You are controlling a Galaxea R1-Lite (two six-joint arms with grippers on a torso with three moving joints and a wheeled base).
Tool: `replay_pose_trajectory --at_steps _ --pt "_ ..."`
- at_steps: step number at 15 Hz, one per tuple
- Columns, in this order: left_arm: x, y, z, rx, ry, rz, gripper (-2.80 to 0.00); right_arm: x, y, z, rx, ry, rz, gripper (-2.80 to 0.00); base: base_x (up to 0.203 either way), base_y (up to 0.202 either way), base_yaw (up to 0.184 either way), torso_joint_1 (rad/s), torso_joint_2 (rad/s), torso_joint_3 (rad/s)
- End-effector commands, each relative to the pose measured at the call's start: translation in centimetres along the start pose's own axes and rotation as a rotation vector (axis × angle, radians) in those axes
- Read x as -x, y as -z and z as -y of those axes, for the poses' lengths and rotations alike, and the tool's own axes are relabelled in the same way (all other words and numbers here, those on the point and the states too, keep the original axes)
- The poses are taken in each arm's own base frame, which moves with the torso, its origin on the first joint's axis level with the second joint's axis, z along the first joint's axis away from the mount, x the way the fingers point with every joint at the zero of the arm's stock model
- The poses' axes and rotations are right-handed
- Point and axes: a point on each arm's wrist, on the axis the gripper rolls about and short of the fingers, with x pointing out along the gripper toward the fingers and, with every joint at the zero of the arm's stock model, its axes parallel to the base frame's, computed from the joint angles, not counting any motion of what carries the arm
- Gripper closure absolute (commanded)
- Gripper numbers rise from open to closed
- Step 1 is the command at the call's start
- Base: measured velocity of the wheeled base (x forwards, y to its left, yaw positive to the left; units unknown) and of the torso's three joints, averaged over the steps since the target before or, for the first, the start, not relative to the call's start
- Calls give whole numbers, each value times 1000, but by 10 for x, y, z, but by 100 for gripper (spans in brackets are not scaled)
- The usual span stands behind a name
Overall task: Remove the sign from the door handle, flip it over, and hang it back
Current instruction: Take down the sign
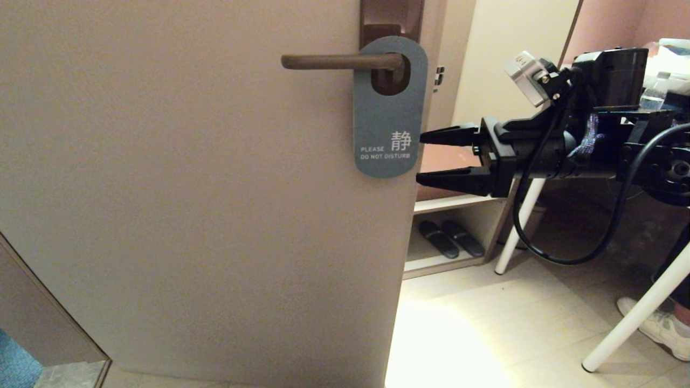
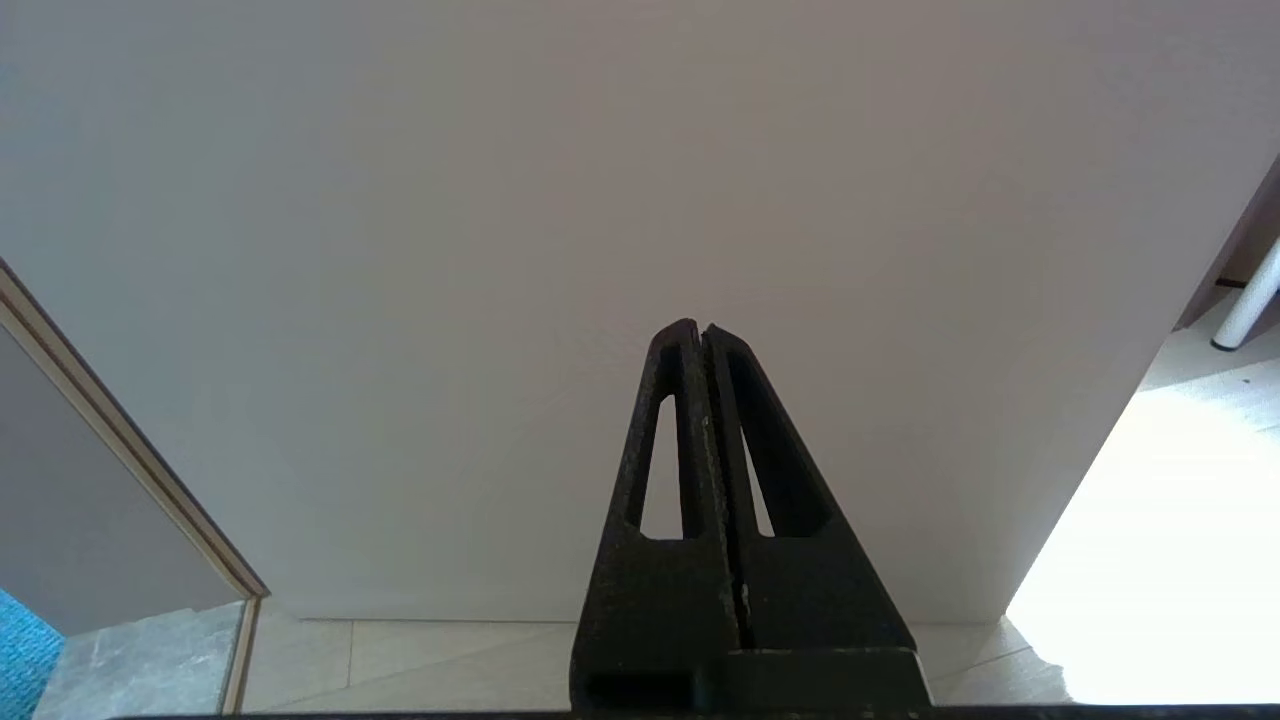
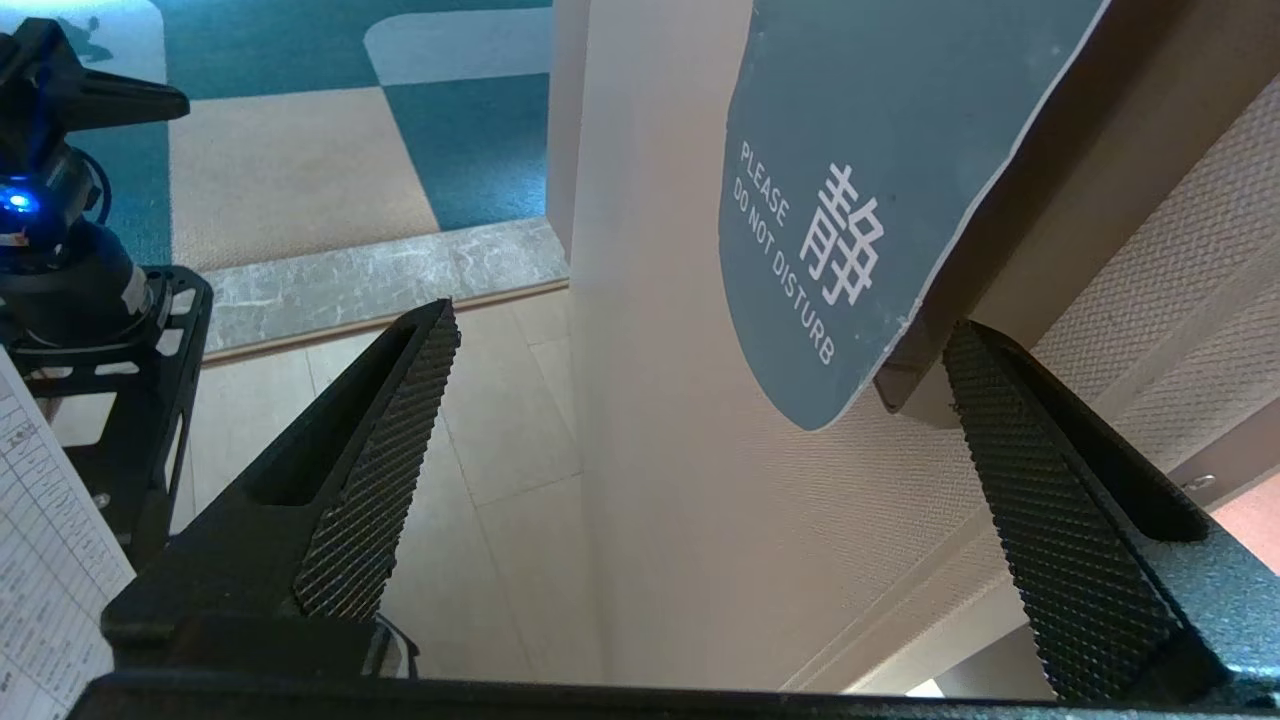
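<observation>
- The sign [image 1: 389, 108] hangs by its hole on the door handle [image 1: 339, 61], blue "PLEASE DO NOT DISTURB" side outward, flat against the door [image 1: 188, 188].
- The right claw [image 1: 420, 159] points level at the sign's lower right edge, fingers spread wide, just beside the card and holding nothing.
- The left claw [image 2: 700, 335] is pressed together, empty, facing the lower door.
</observation>
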Motion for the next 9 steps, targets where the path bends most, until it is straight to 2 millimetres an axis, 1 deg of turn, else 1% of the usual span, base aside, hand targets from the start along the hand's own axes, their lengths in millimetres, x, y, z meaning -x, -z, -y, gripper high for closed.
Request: replay_pose_trajectory --at_steps 1,9 --pt "0 0 0 0 1 -1 0 0 0 0 4 -7 3 -280 0 0 0 0 0 0" --pt "0 0 0 0 1 -1 0 -6 -3 -2 9 -23 8 -280 0 0 0 0 0 0"
